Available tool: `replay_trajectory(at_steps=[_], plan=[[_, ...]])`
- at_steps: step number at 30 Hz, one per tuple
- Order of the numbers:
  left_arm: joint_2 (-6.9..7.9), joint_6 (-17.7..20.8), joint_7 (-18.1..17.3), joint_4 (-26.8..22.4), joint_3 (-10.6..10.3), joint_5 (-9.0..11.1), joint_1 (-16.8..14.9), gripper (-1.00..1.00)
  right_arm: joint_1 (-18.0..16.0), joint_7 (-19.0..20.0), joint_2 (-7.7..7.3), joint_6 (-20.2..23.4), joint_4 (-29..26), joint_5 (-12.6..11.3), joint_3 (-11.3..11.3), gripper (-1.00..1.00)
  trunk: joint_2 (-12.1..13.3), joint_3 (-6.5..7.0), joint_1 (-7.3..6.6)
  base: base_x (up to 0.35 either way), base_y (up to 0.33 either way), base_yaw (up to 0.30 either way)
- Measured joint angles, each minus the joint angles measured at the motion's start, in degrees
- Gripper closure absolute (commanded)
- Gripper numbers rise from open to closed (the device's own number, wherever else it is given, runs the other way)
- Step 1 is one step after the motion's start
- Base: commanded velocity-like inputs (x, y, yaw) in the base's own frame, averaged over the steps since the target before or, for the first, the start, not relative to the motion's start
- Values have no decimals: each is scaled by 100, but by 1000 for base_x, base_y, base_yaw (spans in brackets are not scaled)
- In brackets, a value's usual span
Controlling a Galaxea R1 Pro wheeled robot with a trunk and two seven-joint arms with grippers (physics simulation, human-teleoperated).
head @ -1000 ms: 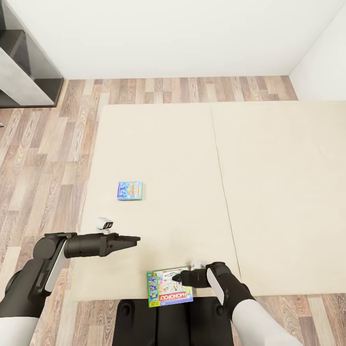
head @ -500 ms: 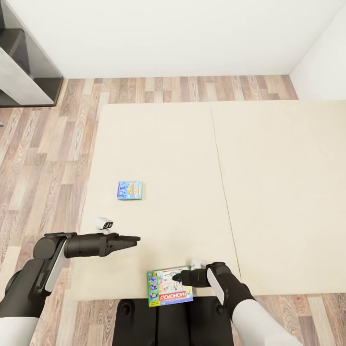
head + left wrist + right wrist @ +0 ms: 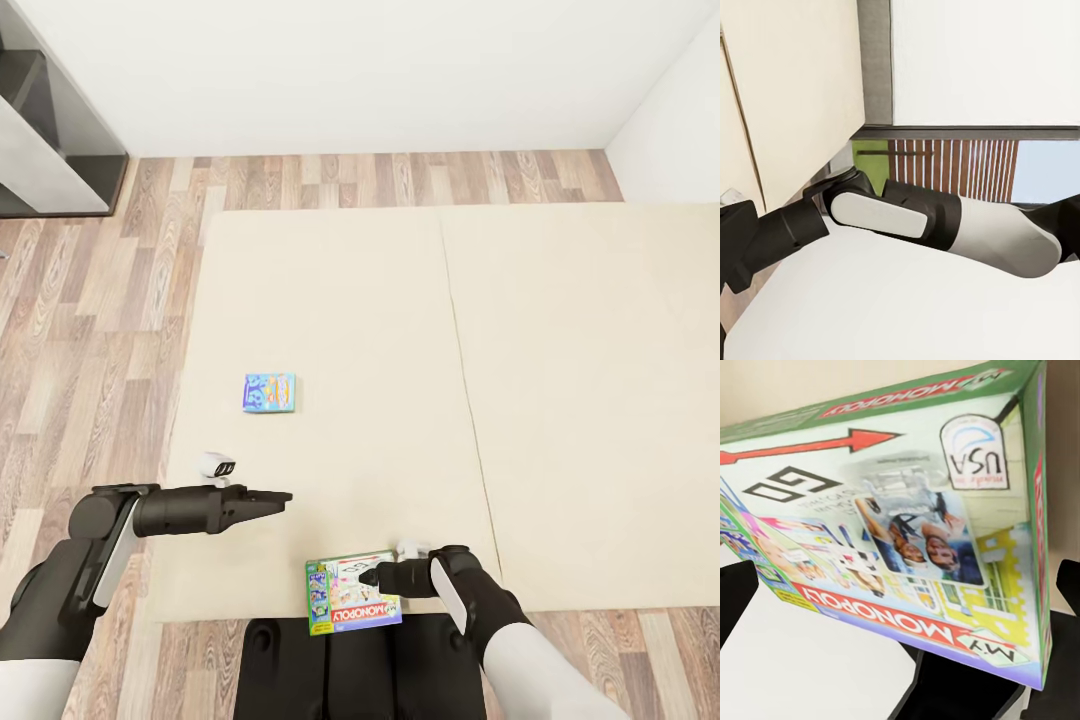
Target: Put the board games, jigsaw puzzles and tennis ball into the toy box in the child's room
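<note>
Right gripper (image 3: 372, 576) over green-edged board game (image 3: 345, 600) at bed (image 3: 560, 400) edge

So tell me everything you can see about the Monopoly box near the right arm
The Monopoly box is a flat rectangular carton with green edges, a white printed top with a red arrow, a "GO" mark, a family photo and a red "MY MONOPOLY" banner. It lies at the near edge of the bed, one corner overhanging. The right tool is at its edge; contact is not clear.

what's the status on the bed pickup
Right gripper at the Monopoly board game, grip unconfirmed. Left gripper idle over the bed. Small blue board game untouched. Nothing in the way.
</note>
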Motion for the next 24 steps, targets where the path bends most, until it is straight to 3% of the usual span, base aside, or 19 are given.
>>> replay_trajectory(at_steps=[24], plan=[[9, 1, -8, 0, 2, 5, 1, -100, 0, 0, 2, -4, 0, 0, 4, -100, 0, -1, 0, 0, 0, 0]])
